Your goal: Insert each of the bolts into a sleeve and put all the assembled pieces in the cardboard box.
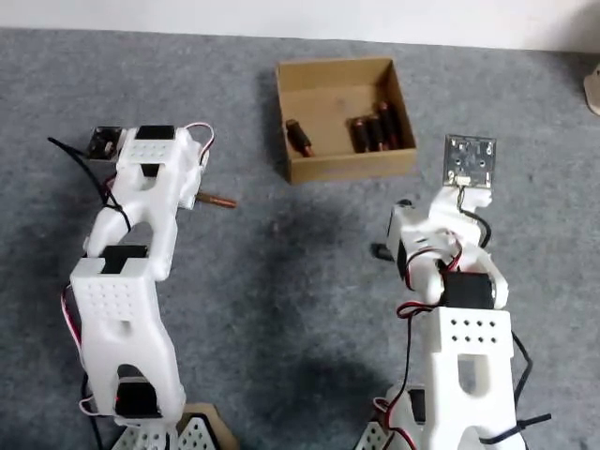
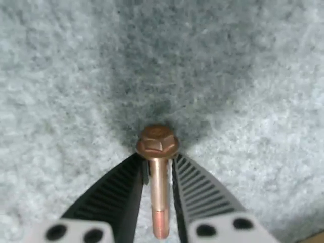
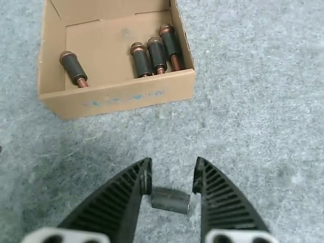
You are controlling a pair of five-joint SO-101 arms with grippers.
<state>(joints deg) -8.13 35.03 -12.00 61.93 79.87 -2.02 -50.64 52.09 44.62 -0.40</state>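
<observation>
Between the two arms' working areas, at the far side of the desk (image 3: 263, 101), sits the cardboard box (image 3: 116, 96). Four assembled pieces (image 3: 152, 58) already lie in it: three close together against one wall, one apart near the opposite wall. That leaves what looks like the last pair to join.

The left end effector (image 2: 158, 162) is clamped on a copper-coloured bolt (image 2: 158, 147), gripping the shank just under the flanged hex head. The head juts beyond the fingertips and the threaded end points back toward the wrist. In the high view the bolt (image 1: 216, 200) is held level down at the desk surface, sticking out sideways from the arm, probably so that it can be offered to a sleeve.

The right end effector (image 3: 172, 167) hangs well above the desk, a little in front of the box, with its jaws apart. A dark sleeve (image 3: 171, 200) lies on the desk well below them, its ends facing the two fingers, and I see no firm grip on it. Lowered and closed this way, the fingers would likely cover the bore.
</observation>
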